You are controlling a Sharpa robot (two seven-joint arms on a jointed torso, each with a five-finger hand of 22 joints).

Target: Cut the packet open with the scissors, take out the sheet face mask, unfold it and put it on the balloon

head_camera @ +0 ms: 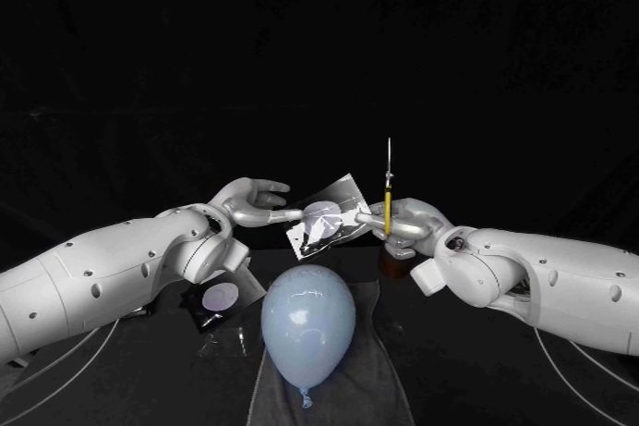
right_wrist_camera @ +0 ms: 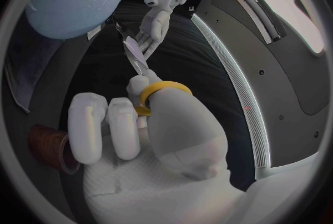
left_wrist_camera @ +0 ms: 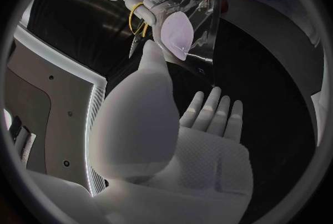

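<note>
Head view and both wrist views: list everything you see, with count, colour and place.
balloon: one, pale blue, lying on the mat
mat: one, dark grey, mid-table
packet: one, clear, pale mask inside, held in the air beyond the balloon
scissors: one, yellow handles, blade pointing up
spare packet: one, dark with a pale disc, on the table beside the left arm
cup: one, brown, below the right hand
table: one, black
left hand: silver, at the packet's edge
right hand: silver, grips the scissors, holds the packet

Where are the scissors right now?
In the head view, the scissors stand blades-up in the right hand, just right of the packet held by the same hand.
</note>
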